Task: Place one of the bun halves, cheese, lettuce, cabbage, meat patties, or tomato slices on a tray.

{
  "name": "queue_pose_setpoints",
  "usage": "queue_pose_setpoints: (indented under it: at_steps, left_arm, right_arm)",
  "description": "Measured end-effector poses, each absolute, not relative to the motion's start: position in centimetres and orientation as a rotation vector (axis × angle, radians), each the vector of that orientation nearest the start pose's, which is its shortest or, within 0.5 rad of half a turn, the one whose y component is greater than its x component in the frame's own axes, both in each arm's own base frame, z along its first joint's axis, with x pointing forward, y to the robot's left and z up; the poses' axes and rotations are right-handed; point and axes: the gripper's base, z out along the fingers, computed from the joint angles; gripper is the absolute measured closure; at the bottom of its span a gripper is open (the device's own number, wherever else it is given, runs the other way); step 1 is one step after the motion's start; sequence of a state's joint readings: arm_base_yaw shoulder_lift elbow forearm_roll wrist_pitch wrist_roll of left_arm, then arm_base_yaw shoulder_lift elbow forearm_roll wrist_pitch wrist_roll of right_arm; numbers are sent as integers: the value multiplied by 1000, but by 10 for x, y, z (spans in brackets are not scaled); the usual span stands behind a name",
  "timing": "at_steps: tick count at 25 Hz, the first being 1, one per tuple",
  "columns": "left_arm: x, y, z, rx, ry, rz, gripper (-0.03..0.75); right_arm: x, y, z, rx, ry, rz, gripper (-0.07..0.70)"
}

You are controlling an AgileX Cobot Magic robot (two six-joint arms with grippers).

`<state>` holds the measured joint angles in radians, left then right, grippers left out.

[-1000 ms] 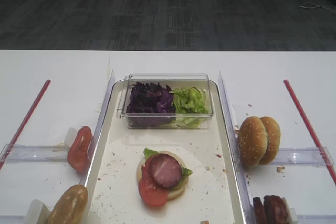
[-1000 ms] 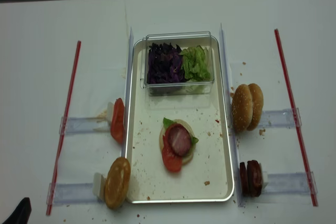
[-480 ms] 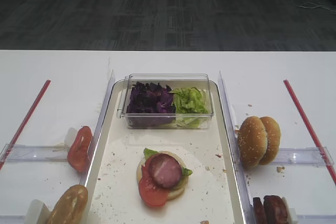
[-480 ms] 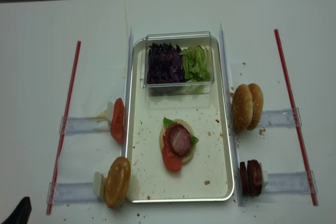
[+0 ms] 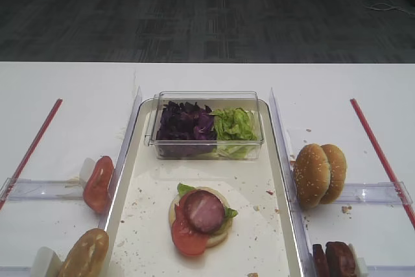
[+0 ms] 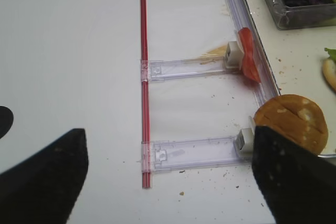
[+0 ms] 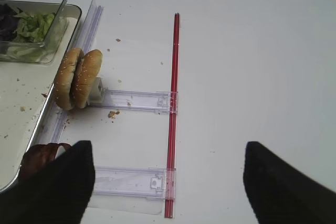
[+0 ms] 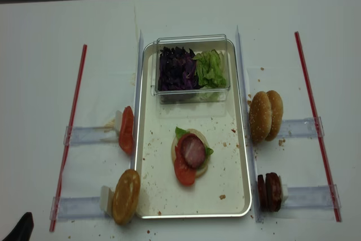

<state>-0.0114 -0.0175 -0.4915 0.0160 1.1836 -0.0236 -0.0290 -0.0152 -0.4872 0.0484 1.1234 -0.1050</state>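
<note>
Comparing with a second ago: nothing on the table has moved | right gripper (image 7: 168, 182) spread wide, empty; left gripper (image 6: 168, 182) also spread, empty | tray (image 8: 237, 162) holds stacked bun base, lettuce, tomato, meat patty (image 8: 192, 150) | bun halves (image 8: 266, 115) wait beside tray, likely next.

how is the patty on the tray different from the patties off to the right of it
The patty on the stack lies flat, pinkish face up, atop a tomato slice, lettuce and a bun base inside the tray. The spare meat patties stand on edge against a clear holder on the table outside the tray, showing mostly dark reddish-brown rims. One is single; the spares are a pair pressed together. Both look like round discs of similar size.
</note>
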Motion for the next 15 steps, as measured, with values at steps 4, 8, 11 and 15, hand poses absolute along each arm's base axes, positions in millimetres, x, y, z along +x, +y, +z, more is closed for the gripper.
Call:
queue_pose_setpoints:
  at_steps: [4, 8, 11, 15]
  left_arm:
    - [-12, 1, 265, -15, 2158, -1, 99]
    - [-12, 1, 265, -15, 2158, -1, 99]
    - [-12, 1, 265, -15, 2158, -1, 99]
    - [-12, 1, 265, -15, 2158, -1, 99]
  right_arm:
    - [-8, 4, 269, -84, 2102, -22, 20]
    - [-8, 4, 269, -84, 2102, -22, 20]
    - [-8, 4, 269, -84, 2102, -22, 20]
    - [-8, 4, 269, -83, 2102, -21, 20]
